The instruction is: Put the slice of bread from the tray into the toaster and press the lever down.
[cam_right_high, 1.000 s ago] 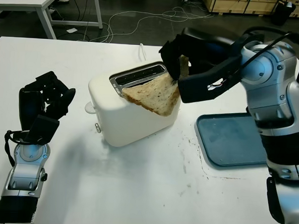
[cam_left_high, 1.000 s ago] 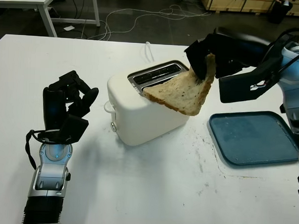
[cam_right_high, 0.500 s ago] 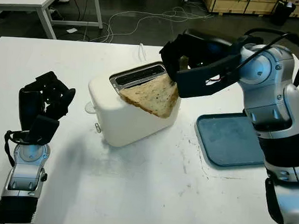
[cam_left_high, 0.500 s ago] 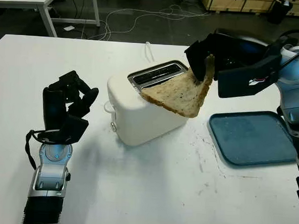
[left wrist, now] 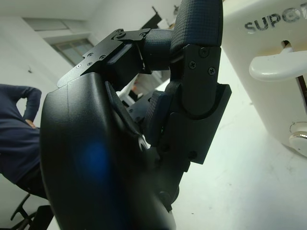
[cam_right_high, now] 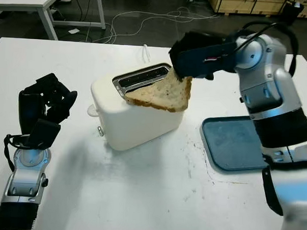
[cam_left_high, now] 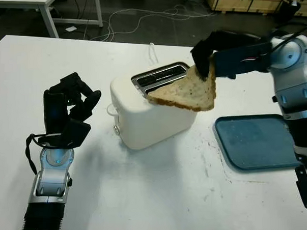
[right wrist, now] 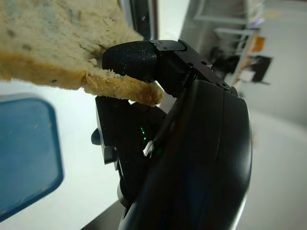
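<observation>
A white two-slot toaster point(cam_left_high: 143, 112) stands mid-table, its lever point(cam_left_high: 111, 111) on the left end face. My right hand point(cam_left_high: 203, 58) is shut on one corner of a brown seeded bread slice point(cam_left_high: 187, 92). The slice hangs tilted from my fingers by the toaster's near right edge, its far corner touching the rim by the slots point(cam_left_high: 160, 77). In the right wrist view my fingers point(right wrist: 132, 60) pinch the crust point(right wrist: 72, 57). My left hand point(cam_left_high: 67, 108) is held upright above the table left of the toaster, fingers curled, holding nothing. The lever point(left wrist: 276, 64) shows in the left wrist view.
A blue tray point(cam_left_high: 259, 141) lies right of the toaster, with crumbs scattered on the white table point(cam_left_high: 155, 196) beside it. A white cord point(cam_left_high: 152, 51) runs behind the toaster. Cables and a second table point(cam_left_high: 41, 0) lie on the floor beyond.
My right hand has turned and shifted a little, and the slice still hangs from it much as before. The left hand has not moved.
</observation>
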Motion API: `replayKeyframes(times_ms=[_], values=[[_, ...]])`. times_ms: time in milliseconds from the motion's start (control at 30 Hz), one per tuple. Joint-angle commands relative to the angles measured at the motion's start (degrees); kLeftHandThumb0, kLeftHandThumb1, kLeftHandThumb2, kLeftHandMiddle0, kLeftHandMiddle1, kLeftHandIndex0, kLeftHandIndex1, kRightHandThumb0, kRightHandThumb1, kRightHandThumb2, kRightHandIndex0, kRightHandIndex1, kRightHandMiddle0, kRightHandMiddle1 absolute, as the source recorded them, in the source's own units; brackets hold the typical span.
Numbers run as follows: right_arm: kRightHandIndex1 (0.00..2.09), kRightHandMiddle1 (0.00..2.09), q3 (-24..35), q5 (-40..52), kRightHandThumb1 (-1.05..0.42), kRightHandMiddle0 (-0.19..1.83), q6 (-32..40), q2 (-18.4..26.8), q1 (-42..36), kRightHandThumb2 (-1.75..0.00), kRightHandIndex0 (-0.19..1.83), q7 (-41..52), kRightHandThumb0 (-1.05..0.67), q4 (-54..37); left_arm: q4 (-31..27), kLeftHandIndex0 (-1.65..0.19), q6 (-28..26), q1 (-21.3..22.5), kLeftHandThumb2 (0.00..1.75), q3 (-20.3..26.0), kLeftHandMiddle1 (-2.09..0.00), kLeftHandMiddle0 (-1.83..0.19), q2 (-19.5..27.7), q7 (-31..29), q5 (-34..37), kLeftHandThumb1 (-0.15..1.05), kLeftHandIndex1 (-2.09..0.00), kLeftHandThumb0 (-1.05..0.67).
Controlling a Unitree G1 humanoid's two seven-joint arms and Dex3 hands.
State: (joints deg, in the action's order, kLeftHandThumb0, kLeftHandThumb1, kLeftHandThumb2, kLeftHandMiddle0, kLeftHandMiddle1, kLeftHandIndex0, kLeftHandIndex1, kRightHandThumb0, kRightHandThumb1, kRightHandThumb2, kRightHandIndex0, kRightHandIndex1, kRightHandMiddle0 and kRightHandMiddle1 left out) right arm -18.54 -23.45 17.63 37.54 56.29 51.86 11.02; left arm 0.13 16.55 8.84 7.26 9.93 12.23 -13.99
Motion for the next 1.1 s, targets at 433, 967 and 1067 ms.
replayKeyframes(times_ms=[433,967,1067], values=[[1.75,1.75,-2.5,-0.3,-0.92,0.74,2.2,-3.3,8.0,-0.34,0.99,2.5,-0.46,7.9,-0.8,-1.06,-0.2,-0.2,0.34,-0.3,-1.67,-1.3,-1.0,-0.1,0.6,0.92,-1.7,-0.79],[0.6,0.03,0.6,5.5,-0.84,0.38,-14.3,-1.5,7.8,-0.01,0.0,7.0,-0.8,3.7,-0.8,-1.05,-0.1,-0.4,0.34,-0.4,-1.66,-1.31,-1.1,0.1,0.0,0.92,-1.7,-0.79],[0.51,0.01,0.2,4.2,-0.88,0.36,-13.7,-2.0,8.6,-0.01,0.0,6.2,-0.78,3.4,-0.9,-1.05,-0.4,-0.4,0.33,-0.3,-1.66,-1.31,-1.3,0.0,0.3,0.92,-1.7,-0.79]])
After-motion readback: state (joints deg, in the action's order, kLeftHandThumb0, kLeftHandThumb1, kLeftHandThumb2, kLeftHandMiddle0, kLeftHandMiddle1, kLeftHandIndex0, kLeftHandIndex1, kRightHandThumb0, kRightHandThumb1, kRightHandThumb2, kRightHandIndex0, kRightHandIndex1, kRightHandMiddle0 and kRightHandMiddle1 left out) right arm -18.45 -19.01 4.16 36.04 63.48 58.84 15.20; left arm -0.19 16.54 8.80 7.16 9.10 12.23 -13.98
